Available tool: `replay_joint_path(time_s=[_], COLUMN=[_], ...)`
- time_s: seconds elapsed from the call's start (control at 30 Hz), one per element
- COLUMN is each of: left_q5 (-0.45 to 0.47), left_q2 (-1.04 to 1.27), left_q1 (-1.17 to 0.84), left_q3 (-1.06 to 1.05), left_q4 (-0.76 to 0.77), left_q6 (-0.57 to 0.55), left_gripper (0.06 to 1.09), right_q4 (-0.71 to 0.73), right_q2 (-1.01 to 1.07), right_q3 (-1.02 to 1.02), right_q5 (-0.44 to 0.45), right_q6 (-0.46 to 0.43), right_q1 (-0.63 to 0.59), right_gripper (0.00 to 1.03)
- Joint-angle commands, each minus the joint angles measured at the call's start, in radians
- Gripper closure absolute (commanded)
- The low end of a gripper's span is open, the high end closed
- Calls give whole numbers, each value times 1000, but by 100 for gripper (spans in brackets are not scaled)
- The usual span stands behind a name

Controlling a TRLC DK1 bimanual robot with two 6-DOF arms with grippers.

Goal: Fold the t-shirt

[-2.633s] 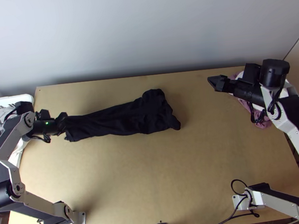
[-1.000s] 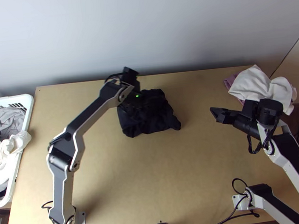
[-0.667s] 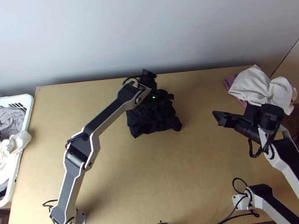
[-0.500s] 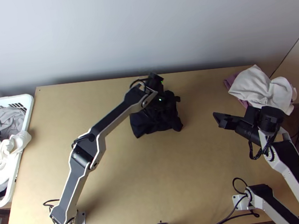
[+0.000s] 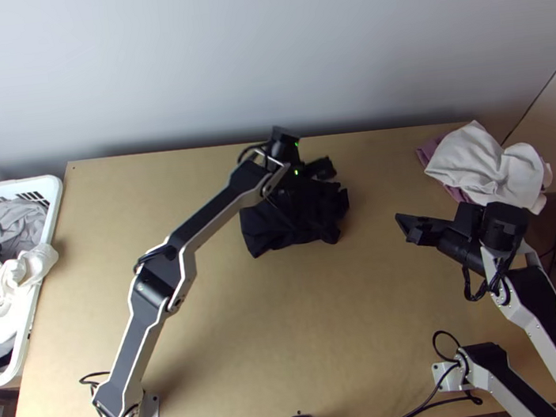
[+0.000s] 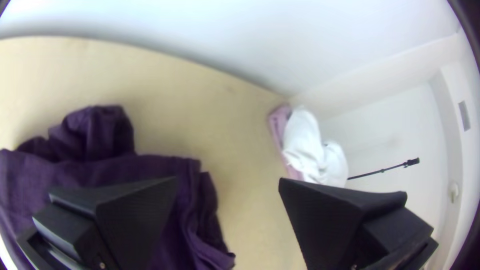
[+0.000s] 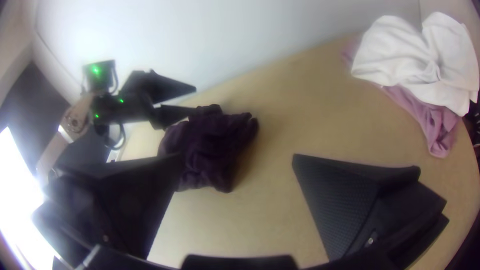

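Observation:
In the top view my left gripper [image 5: 324,178] is over the far right part of the dark t-shirt [image 5: 268,232], which lies as a compact, rumpled bundle, partly hidden by that arm. The left wrist view has my left gripper [image 6: 228,181] open above the shirt [image 6: 90,167], nothing between its fingers. Seen from the right wrist, a bunched edge of the shirt [image 7: 207,150] lies close to the left gripper's lower finger. Well right of the shirt is my right gripper [image 5: 406,228] in the top view; its own view shows the right gripper [image 7: 239,158] open and without cloth.
A white basket [image 5: 29,302] of clothes stands at the left edge. At the far right corner lie a white cloth [image 5: 476,160] and a pink one [image 5: 429,150]. Bare wood stretches along the table's near part [image 5: 290,326].
My left gripper has carried the strip's left end rightward over the rest and let go, its fingers now apart. The long strip has become a short bundle. My right gripper has shifted toward the near edge.

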Motion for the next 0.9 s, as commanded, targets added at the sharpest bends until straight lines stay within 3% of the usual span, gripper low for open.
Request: replay_joint_path(time_s=[0.0,0.17,0.3,0.5,0.73,0.87], left_q5=[37,53,44,23,24,23], left_q2=[-177,-294,-400,-640,-809,-861], left_q1=[9,41,114,263,389,421], left_q3=[3,-28,-178,-567,-801,-856], left_q4=[61,-53,-177,-62,-20,-11], left_q6=[17,85,195,249,241,236], left_gripper=[11,11,11,11,11,11], right_q4=[7,32,98,250,325,392], right_q2=[15,91,173,321,498,582], right_q3=[5,-2,-8,-2,30,56], right_q5=[-1,-1,-1,-1,19,105], right_q6=[2,54,188,392,445,493], right_q1=[17,78,135,220,328,411], right_gripper=[3,3,4,4,4,4])
